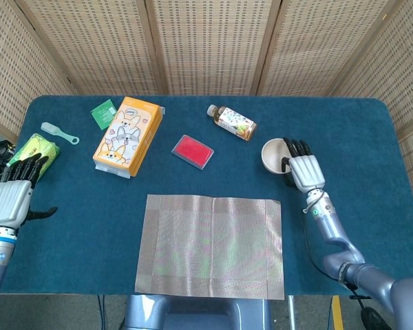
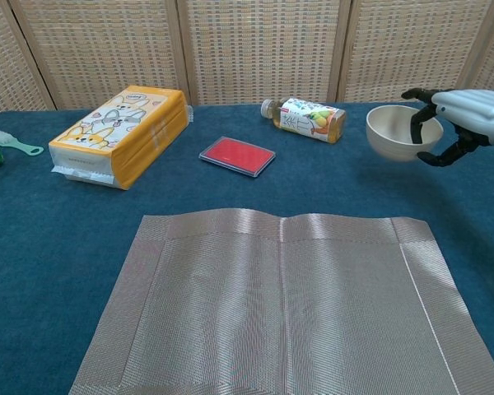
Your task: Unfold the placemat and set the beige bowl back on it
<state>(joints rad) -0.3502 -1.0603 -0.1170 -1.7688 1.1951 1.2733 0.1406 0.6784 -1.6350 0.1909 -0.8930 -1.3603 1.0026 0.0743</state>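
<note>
The woven grey placemat (image 1: 212,244) (image 2: 284,309) lies unfolded and flat at the near middle of the blue table, with a faint crease down its centre. The beige bowl (image 1: 274,154) (image 2: 392,132) is lifted off the cloth, beyond the mat's far right corner. My right hand (image 1: 301,168) (image 2: 461,115) grips its rim, fingers hooked inside and thumb underneath. My left hand (image 1: 15,194) hovers at the table's left edge, fingers extended and holding nothing; the chest view does not show it.
A juice bottle (image 1: 232,122) (image 2: 307,118) lies left of the bowl, a little farther back. A red flat case (image 1: 193,151) (image 2: 238,155) and an orange box (image 1: 127,135) (image 2: 121,135) sit beyond the mat. A green packet (image 1: 33,150), a small brush (image 1: 58,133) and a green sachet (image 1: 104,113) lie far left.
</note>
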